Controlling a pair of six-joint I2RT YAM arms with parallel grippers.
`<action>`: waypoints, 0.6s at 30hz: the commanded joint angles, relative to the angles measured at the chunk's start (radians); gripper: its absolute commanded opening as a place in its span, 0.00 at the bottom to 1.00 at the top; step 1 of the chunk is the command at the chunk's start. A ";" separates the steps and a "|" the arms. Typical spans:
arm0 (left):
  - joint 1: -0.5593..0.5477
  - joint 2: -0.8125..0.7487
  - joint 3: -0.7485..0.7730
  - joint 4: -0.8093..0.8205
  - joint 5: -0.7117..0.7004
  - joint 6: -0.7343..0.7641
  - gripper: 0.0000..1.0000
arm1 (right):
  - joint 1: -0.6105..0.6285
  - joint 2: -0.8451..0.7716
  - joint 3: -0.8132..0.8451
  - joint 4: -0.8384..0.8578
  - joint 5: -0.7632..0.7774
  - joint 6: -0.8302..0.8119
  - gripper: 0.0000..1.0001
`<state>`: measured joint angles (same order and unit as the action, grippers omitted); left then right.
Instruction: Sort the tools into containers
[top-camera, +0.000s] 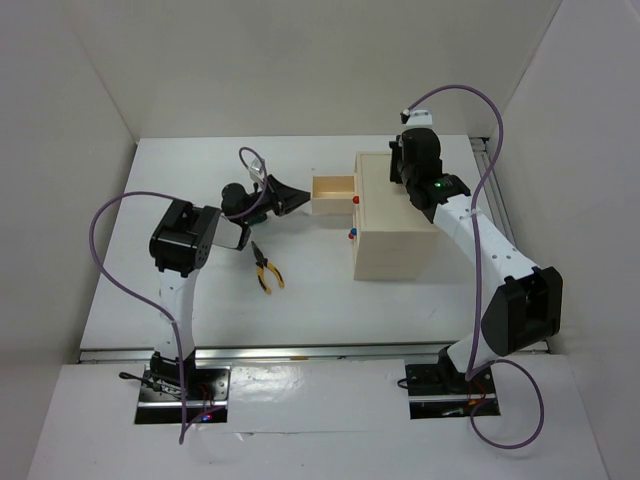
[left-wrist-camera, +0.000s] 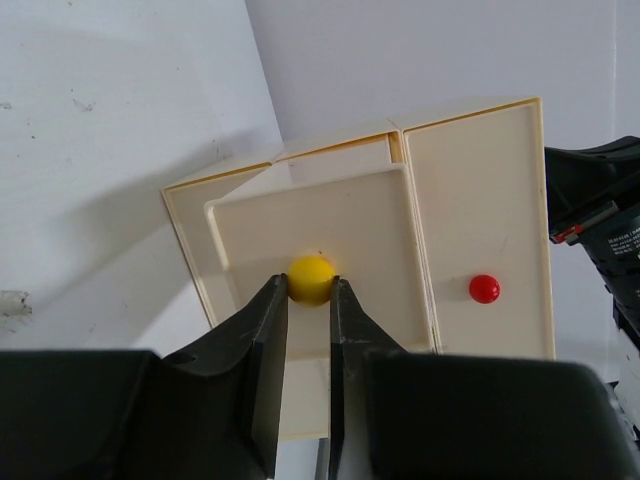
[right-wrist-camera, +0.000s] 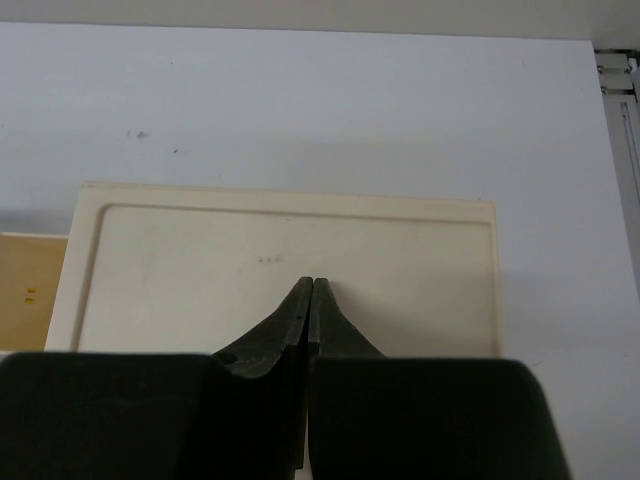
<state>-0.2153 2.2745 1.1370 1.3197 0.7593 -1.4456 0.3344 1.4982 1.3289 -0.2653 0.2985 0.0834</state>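
Yellow knob is what my left pincer is pinching right now. It's on the front of the drawer that sticks out of the box toward 9 o'clock in the overhead view. My right pincer is pressed together with its tips over the box top, and I can't tell if it's actually touching.

Only tool I can spot is the pliers, lying on the table at about 6 o'clock from my left pincer, well apart from the drawer.

What worries me: that knob is small and round, so a crooked tug could pop it out of my grip, and a long tug could haul the drawer right out. If the right one isn't pressing down, the whole box might slide along too.

Labels: nothing readable. Tiny marks on the box top, some print on the other arm, all too small.
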 joint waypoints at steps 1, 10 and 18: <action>0.024 -0.049 -0.033 0.055 -0.005 0.044 0.00 | 0.011 0.057 -0.051 -0.218 -0.024 -0.004 0.00; 0.024 -0.067 0.003 -0.026 0.009 0.082 0.34 | 0.011 0.057 -0.051 -0.218 -0.024 -0.004 0.00; 0.043 -0.154 -0.017 -0.086 0.000 0.123 1.00 | 0.011 0.057 -0.042 -0.218 -0.033 -0.004 0.00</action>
<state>-0.1909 2.2238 1.1233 1.2320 0.7593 -1.3853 0.3344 1.4982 1.3289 -0.2657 0.2985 0.0834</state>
